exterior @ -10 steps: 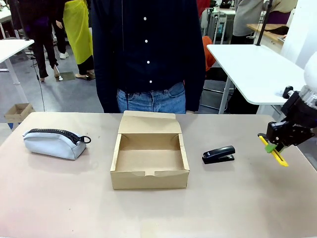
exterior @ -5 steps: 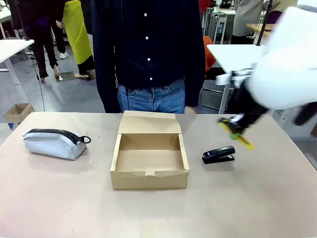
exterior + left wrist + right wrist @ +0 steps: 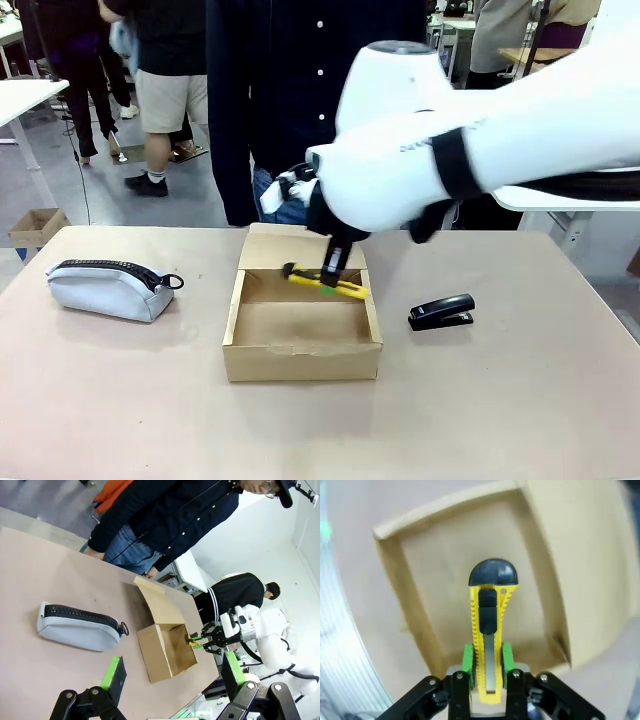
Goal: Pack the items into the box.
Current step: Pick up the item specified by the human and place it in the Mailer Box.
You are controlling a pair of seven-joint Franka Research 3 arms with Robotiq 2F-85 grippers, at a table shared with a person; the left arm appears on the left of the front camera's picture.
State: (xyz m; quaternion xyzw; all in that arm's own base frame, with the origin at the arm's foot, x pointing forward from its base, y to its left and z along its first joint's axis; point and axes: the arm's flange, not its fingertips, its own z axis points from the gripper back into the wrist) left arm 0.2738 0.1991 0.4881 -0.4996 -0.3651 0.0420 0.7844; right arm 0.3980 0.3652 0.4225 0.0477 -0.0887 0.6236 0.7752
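Utility knife (image 3: 487, 625), ribbed yellow plastic, clamped in right gripper (image 3: 487, 661) over shallow cardboard box (image 3: 300, 362), left gripper (image 3: 172, 670) spread wide

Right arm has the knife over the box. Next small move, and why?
Probably lower a little, then open. The right gripper is shut on the yellow knife, which looks to hang above the floor of the open box, inside its walls. A short descent first should avoid dropping it.

yellow knife (image 3: 325, 283): over open box (image 3: 300, 362) | black stapler (image 3: 441, 312): beside box
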